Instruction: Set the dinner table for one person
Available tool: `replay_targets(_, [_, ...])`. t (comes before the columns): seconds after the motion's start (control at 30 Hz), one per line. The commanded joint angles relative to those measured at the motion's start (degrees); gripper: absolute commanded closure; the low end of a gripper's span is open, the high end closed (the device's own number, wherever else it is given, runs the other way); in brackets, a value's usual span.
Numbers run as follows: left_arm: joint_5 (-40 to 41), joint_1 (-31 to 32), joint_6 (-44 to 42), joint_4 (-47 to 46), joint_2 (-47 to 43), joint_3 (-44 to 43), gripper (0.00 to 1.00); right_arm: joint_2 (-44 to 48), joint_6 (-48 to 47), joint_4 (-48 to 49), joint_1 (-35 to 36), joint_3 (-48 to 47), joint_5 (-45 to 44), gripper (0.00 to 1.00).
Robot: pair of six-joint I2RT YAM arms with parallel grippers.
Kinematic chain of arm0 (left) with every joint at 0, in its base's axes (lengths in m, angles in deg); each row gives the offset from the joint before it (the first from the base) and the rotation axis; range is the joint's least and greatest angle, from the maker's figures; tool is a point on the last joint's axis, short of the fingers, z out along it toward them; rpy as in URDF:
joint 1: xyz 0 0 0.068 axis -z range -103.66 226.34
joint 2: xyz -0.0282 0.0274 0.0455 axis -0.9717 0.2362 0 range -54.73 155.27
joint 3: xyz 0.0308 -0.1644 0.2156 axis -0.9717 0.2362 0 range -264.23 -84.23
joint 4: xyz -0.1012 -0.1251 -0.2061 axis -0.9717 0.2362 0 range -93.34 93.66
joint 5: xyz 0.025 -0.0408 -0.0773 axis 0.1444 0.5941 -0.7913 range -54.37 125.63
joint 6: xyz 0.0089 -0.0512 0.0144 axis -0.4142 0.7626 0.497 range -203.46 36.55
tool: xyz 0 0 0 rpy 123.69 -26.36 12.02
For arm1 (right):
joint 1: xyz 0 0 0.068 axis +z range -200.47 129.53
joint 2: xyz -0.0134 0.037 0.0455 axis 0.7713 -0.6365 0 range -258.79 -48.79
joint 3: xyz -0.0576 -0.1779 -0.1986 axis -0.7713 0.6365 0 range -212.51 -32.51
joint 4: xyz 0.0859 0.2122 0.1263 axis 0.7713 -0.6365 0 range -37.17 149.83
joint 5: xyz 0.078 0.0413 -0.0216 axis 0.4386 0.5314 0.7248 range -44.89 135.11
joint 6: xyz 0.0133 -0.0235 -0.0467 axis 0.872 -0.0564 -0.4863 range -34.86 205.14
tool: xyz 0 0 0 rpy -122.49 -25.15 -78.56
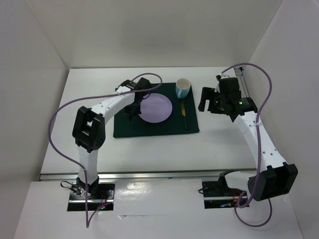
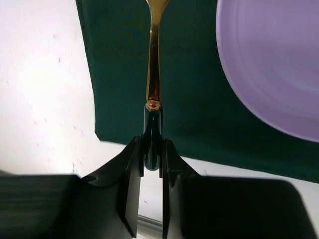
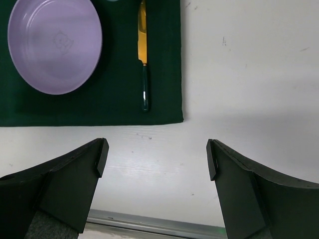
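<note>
Looking down from above, we see the dinner table as a broad white top, with a dark green mat lying flat toward its far edge, about midway between left and right. On the mat's middle sits a lilac plate, round and shallow. A cup, teal outside and pale inside, stands upright at the mat's far right corner. A knife with a gold blade and a dark handle lies along the mat's right edge, between the plate and that edge, its handle toward the near side. The left claw reaches over the mat's left part, just beside the plate's left rim. Its two fingers stand close on either side of the dark handle end of a gold utensil, whose stem runs away from the claw over the green cloth, left of the plate. The fingers press on that handle and hold it. We cannot tell whether the utensil is a fork or a spoon, as its head is cut off in the wrist view. The right claw is spread wide; it hangs over the white table just off the mat's right edge, by the mat's near right corner, apart from the knife.
</note>
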Motion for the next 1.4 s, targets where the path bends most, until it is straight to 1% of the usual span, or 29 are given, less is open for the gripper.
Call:
replay_targets(0.0, [-5.03,-3.65,-6.72,-4.82,-1.27,-0.46,1.0,-0.99,1.25,0.67,-0.5,0.83,-0.74,0.07])
replay_targets(0.1, [-5.56,-5.32,-5.67,-5.45,-0.57,-0.45,1.0,-2.39,1.25,1.55,-0.5,0.84,-0.21,0.07])
replay_targets(0.17, [-7.05,-6.02,-6.28,-6.33,0.92,-1.23,1.0,-3.01,1.87,2.08,-0.5,0.84,-1.52,0.07])
replay_targets(0.3, [-7.84,-7.25,-6.81,-5.37,6.19,-3.52,1.0,-3.63,3.0,3.3,-0.5,-0.21,-4.42,0.07])
replay_targets(0.43, [-9.08,-7.95,-7.43,-4.84,7.52,-4.58,1.0,-3.63,3.01,3.83,-0.5,-0.21,-4.43,0.07])
replay_targets(0.47, [-11.26,-7.96,-7.43,-4.84,8.3,-4.58,1.0,-3.63,3.53,3.83,-0.5,-0.21,-4.95,0.07])
replay_targets(0.53, [-11.28,-7.96,-8.05,-4.84,8.84,-5.11,1.0,-4.16,3.54,3.83,-0.5,-0.21,-4.95,0.07])
replay_targets(0.6, [-9.44,-7.96,-8.05,-4.84,9.45,-5.63,1.0,-4.16,3.54,3.83,-0.5,0.31,-4.95,0.07])
replay_targets(0.73, [-9.43,-9.71,-8.05,-4.84,11.47,-6.25,1.0,-4.16,3.54,3.83,-0.5,0.31,-6.18,0.07])
replay_targets(0.8, [-9.96,-10.33,-7.52,-4.06,12.18,-6.78,1.0,-4.16,3.54,3.31,-1.02,0.31,-6.88,0.03])
replay_targets(0.83, [-10.48,-10.33,-7.52,-3.18,12.87,-7.47,0.98,-4.77,3.54,3.31,-1.03,0.31,-6.89,0.01])
replay_targets(0.93, [-10.49,-10.33,-7.52,-3.69,11.74,-6.79,0.68,-4.77,3.54,2.78,-1.03,0.31,-7.41,0.01])
replay_targets(1.0, [-11.1,-10.33,-7.52,-3.7,10.6,-6.78,0.59,-4.77,4.06,2.78,-1.03,0.84,-7.94,0.01])
replay_targets(1.03, [-11.1,-10.33,-7.52,-3.7,9.55,-6.26,0.52,-4.77,4.06,2.78,-1.03,0.84,-7.94,0.01])
replay_targets(1.07, [-11.1,-10.33,-8.04,-3.7,9.02,-6.25,0.48,-4.77,4.06,2.78,-1.03,0.84,-7.94,0.01])
replay_targets(1.1, [-11.1,-10.33,-8.05,-3.7,8.49,-6.25,0.39,-4.77,4.67,2.78,-1.03,0.84,-7.94,0.01])
replay_targets(1.23, [-11.1,-9.72,-9.19,-0.98,5.15,-10.45,0.19,-4.77,5.21,2.25,-2.17,-0.21,-8.47,0.01])
replay_targets(1.27, [-11.1,-9.72,-9.89,-0.19,3.58,-11.43,0.12,-4.77,5.21,2.25,-2.17,-0.21,-8.47,0.01])
replay_targets(1.37, [-11.72,-9.19,-9.89,2.97,0.59,-14.85,0.12,-4.77,6.6,2.25,-2.69,-0.74,-9.6,0.01])
